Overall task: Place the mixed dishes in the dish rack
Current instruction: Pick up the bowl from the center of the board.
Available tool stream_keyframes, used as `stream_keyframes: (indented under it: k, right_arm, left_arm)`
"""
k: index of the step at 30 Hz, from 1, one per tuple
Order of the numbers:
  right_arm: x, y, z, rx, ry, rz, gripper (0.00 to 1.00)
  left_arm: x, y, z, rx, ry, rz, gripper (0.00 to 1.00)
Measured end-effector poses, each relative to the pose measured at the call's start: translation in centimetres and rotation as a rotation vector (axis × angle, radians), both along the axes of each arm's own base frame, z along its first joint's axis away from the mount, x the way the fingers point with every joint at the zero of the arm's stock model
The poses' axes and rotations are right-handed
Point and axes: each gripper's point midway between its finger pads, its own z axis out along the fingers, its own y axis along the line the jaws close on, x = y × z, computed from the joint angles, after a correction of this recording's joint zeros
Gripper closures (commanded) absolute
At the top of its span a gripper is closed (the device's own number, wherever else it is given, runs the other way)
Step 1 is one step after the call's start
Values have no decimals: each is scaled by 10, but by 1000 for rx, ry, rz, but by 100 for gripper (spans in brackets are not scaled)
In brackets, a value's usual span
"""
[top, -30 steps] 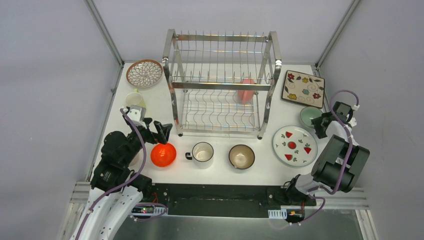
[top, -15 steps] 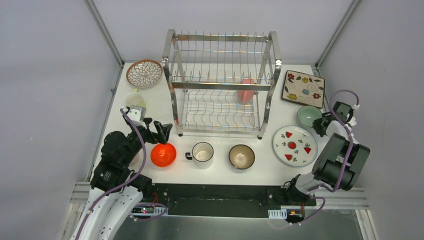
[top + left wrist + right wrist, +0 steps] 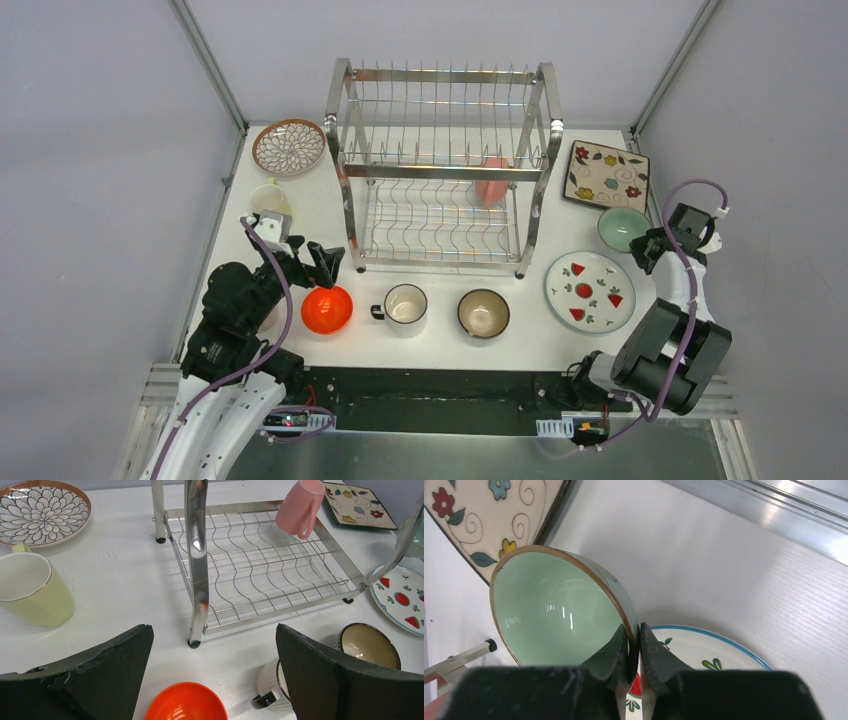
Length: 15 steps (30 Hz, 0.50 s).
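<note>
The steel dish rack (image 3: 440, 165) stands at the back with a pink cup (image 3: 491, 182) on its lower tier. At the right edge my right gripper (image 3: 634, 640) is shut on the near rim of the mint bowl (image 3: 554, 605), which is tilted above the strawberry plate (image 3: 704, 650). My left gripper (image 3: 212, 630) hangs open and holds nothing above the orange bowl (image 3: 186, 702), next to the white mug (image 3: 270, 685). A brown bowl (image 3: 483, 313) sits right of the mug. The square floral plate (image 3: 606, 177) lies behind the mint bowl (image 3: 622, 228).
A petal-pattern plate (image 3: 288, 146) and a pale yellow-green cup (image 3: 267, 198) sit left of the rack. The rack's front left post (image 3: 196, 565) stands just ahead of my left fingers. A metal frame rail (image 3: 769, 505) runs along the table's right edge.
My right gripper has shut on the mint bowl's rim and tipped the bowl up a little. The right arm's elbow has swung nearer. The left arm has not moved.
</note>
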Motion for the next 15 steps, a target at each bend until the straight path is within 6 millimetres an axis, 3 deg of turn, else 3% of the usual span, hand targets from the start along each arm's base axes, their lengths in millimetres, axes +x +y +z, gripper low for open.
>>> stream_keyframes:
  k: [6, 15]
  right_arm:
    - [-10, 6, 13, -4, -7, 7, 100]
    - [-31, 33, 36, 13, -17, 77, 100]
  left_arm:
    - [0, 0, 0, 0, 0, 0, 2]
    - [0, 0, 0, -2, 1, -1, 1]
